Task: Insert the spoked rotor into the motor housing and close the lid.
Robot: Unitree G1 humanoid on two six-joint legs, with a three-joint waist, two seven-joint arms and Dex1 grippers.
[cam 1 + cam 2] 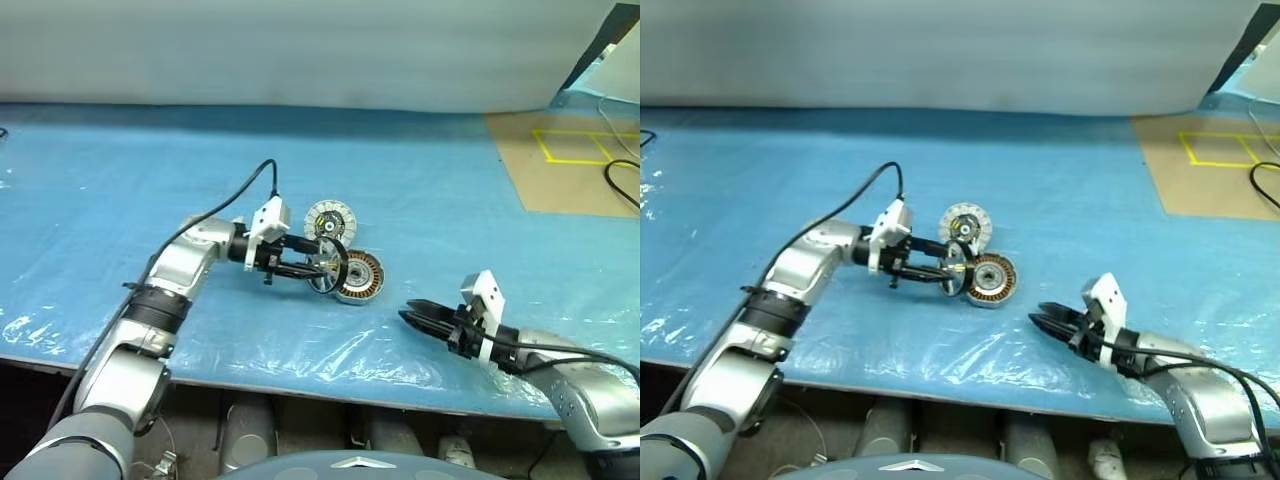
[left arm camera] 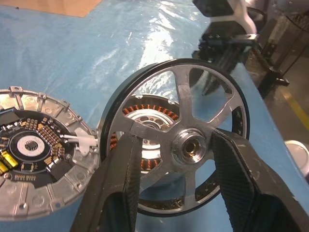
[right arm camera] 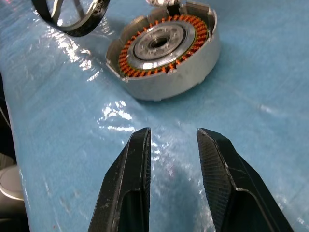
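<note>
My left gripper (image 1: 325, 262) is shut on the spoked rotor (image 2: 190, 147), a silver wheel with a dark rim, held on edge by its hub and a spoke. The rotor (image 1: 331, 266) hangs tilted just left of and above the motor housing (image 1: 361, 277), which lies flat on the blue sheet with its copper windings (image 3: 161, 48) facing up. The lid (image 1: 330, 218), pale with a dark centre, lies directly behind the housing (image 2: 149, 113) and touches it. My right gripper (image 1: 412, 312) hovers low to the housing's front right, open and empty, with its fingers (image 3: 135, 159) pointing at the housing.
The table is covered by a blue plastic sheet (image 1: 120, 180) with shiny wrinkles near the front edge. A brown board with yellow tape (image 1: 575, 150) lies at the back right, with a black cable (image 1: 620, 185) beside it. A grey wall runs along the back.
</note>
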